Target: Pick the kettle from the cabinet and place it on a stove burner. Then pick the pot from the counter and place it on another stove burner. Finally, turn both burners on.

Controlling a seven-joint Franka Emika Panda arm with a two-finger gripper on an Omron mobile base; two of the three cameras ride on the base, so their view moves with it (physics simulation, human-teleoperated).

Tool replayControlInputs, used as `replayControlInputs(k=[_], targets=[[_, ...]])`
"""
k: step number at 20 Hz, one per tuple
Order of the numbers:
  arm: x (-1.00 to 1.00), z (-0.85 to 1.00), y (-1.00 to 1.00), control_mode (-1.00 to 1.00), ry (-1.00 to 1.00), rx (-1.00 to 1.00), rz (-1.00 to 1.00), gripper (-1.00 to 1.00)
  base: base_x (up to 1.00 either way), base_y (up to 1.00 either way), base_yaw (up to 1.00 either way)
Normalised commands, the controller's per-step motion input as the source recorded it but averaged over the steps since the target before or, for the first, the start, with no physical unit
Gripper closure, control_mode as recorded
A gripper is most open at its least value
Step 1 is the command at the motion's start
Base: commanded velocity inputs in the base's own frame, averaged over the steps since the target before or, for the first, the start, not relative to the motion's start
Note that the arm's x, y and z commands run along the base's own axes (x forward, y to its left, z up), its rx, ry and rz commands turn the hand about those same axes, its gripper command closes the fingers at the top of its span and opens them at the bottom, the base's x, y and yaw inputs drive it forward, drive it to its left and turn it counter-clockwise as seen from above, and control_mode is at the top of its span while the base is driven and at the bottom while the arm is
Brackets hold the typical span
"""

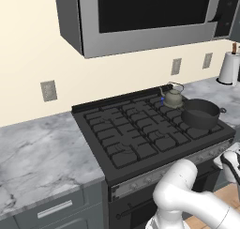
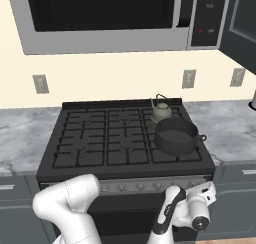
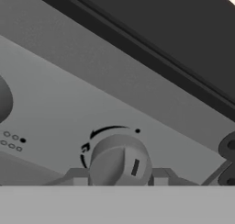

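A: Why is the arm bent so low in front of the range?

B: Judging by the scene, the carrying is done. The kettle [image 2: 161, 109] sits on the rear right burner [image 1: 167, 104] and the pot [image 2: 175, 136] on the one just in front of it, so what remains is turning the pot's burner on. The gripper [image 3: 119, 178] is down at the front panel [image 3: 69, 113], with one knob [image 3: 120, 159] square between its fingertips [image 3: 79, 177].

A: Is it gripping that knob?

B: The two tips stand close on either side of it, but whether they press on it or are merely near it cannot be told from these pictures.

A: And why are kettle and pot so close together?

B: They occupy neighbouring grates on the right side, kettle behind, pot in front. In the right base view the pot's rim overlaps the kettle's base; whether they touch is unclear.

A: How do the two look?

B: The kettle is small, squat, grey-olive, upright, with a thin arched handle, a lid knob and a spout pointing left. The pot is low, wide and dark charcoal, open-topped, with a small loop handle showing on its right side. It is far broader than the kettle
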Motion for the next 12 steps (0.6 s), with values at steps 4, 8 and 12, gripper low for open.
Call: replayControlInputs(k=[4, 8, 12], targets=[[0.03, 0.00, 0.12, -1.00, 0.00, -0.01, 0.00, 1.00, 0.00, 0.00, 0.00], [0.00, 0.00, 0.01, -1.00, 0.00, -0.15, 0.02, 1.00, 0.00, 0.00, 0.00], [0.00, 0.00, 0.00, -1.00, 0.00, -0.15, 0.02, 1.00, 0.00, 0.00, 0.00]])
